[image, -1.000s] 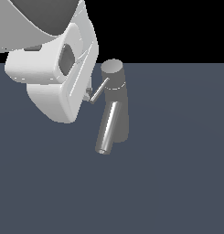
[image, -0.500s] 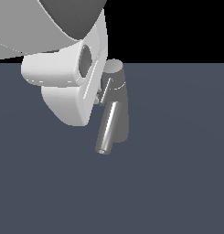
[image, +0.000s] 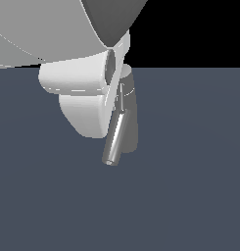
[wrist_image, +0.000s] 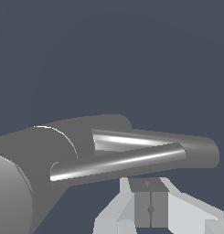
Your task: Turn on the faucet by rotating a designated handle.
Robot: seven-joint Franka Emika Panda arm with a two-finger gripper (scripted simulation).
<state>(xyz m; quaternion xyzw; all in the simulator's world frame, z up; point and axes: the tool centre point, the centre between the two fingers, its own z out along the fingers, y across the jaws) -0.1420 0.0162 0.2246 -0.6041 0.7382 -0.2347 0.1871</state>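
Note:
The faucet [image: 132, 115] stands upright on the dark floor, its shiny spout [image: 114, 142] slanting down toward the camera. A thin grey rod, the handle [image: 121, 98], hangs from the round cap just above the spout. My big white gripper [image: 114, 93] presses in from the exterior view's left, against the cap and handle, hiding the faucet's left side. In the wrist view the fingers [wrist_image: 141, 201] are closed together with nothing between them, right beside the faucet [wrist_image: 99, 130]. Two shiny tubes lie along its body there; I cannot tell which is the handle.
Flat dark grey floor [image: 190, 196] surrounds the faucet on all sides. My arm's large white and grey links [image: 53, 34] fill the upper part of the exterior view. Black background lies beyond the floor's far edge.
The gripper has swept toward the exterior view's right, up against the faucet's cap. The handle, which stuck out leftward, now points down toward the camera, nearly in line with the spout.

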